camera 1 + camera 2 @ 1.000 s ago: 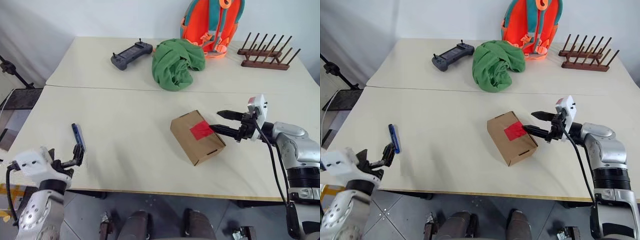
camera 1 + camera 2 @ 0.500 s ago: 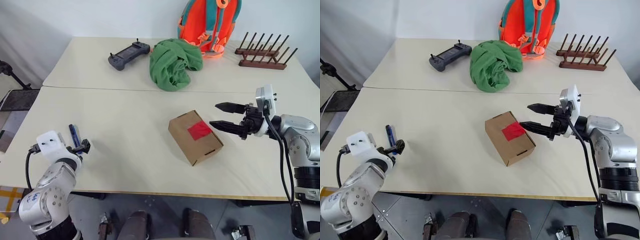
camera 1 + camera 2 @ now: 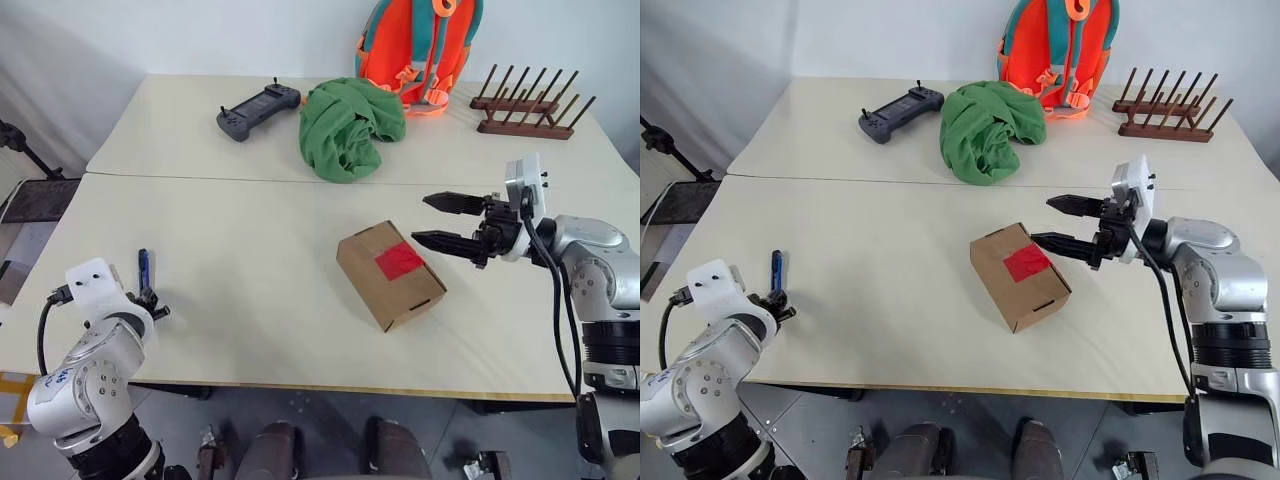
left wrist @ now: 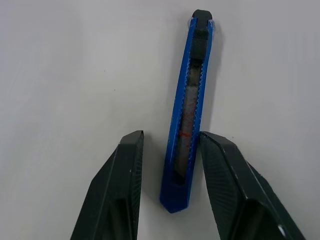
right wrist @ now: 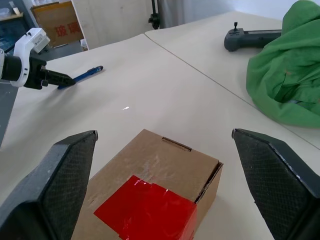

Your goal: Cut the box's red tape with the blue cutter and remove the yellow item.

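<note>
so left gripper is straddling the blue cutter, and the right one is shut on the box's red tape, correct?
Not quite. The left gripper does straddle the blue cutter, but the right gripper is open and holds nothing: it hovers beside the box, fingers wide apart and off the red tape. The right wrist view shows it.

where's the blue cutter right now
The blue cutter lies flat on the table near its front left edge, its near end between the left gripper's jaws, far left of the box.
</note>
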`<action>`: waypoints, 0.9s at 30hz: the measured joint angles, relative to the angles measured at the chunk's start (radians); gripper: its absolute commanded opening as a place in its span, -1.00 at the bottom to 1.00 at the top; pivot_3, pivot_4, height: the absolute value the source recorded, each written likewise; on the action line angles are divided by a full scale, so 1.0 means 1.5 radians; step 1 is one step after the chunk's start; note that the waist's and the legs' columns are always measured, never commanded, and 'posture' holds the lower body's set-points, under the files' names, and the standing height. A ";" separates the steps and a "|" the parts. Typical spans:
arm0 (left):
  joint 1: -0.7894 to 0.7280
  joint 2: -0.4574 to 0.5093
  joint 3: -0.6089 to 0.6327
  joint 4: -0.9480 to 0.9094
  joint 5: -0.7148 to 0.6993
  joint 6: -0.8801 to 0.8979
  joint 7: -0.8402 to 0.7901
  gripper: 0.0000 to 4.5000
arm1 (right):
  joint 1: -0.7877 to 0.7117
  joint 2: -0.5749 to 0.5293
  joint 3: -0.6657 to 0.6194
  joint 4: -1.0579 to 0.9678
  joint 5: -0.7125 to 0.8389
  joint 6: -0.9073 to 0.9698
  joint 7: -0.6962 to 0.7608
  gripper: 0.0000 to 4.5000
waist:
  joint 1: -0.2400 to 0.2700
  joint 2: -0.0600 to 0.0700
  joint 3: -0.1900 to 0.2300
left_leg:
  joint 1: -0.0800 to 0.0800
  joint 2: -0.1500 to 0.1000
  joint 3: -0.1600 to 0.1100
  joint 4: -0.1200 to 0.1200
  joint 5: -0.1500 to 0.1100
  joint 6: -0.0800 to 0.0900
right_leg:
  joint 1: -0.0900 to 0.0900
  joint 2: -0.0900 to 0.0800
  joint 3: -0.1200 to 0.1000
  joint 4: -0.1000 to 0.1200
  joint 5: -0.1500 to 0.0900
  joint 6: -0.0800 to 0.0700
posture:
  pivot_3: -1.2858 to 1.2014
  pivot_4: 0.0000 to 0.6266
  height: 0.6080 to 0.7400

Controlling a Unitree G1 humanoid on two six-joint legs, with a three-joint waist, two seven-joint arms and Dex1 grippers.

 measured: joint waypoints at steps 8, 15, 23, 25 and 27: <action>-0.003 -0.003 -0.001 -0.006 0.039 0.011 -0.019 -0.66 | -0.002 0.000 0.000 0.002 -0.002 -0.002 0.001 1.00 | 0.000 0.000 0.000 | 0.000 0.000 0.000 0.000 0.000 0.000 | 0.000 0.000 0.000 0.000 0.000 0.000 | 0.03 -0.52 1.00; -0.005 0.000 -0.005 -0.011 0.065 0.024 -0.038 -0.99 | -0.002 0.000 0.000 0.004 -0.008 -0.004 0.001 1.00 | 0.001 0.000 0.000 | 0.000 0.000 0.000 0.000 0.000 0.000 | 0.000 0.000 0.000 0.000 0.000 0.000 | 0.03 -0.52 1.00; -0.008 0.014 -0.017 -0.010 0.090 0.041 -0.067 -0.99 | -0.002 0.000 0.000 0.011 -0.014 -0.013 0.001 1.00 | 0.001 0.000 0.000 | 0.000 0.000 0.000 0.000 0.000 0.000 | 0.000 0.000 0.000 0.000 0.000 0.000 | 0.03 -0.52 1.00; -0.009 0.018 -0.018 -0.009 0.095 0.046 -0.076 -0.99 | -0.002 0.000 0.000 0.014 -0.015 -0.015 0.001 1.00 | 0.001 0.000 0.000 | 0.000 0.000 0.000 0.000 0.000 0.000 | 0.000 0.000 0.000 0.000 0.000 0.000 | 0.03 -0.52 1.00; -0.019 0.009 -0.007 -0.005 0.098 0.052 -0.084 -0.68 | -0.002 0.000 0.000 0.014 -0.016 -0.016 0.001 1.00 | 0.002 0.001 0.000 | 0.000 0.000 0.000 0.000 0.000 0.000 | 0.000 0.000 0.000 0.000 0.000 0.000 | 0.03 -0.52 1.00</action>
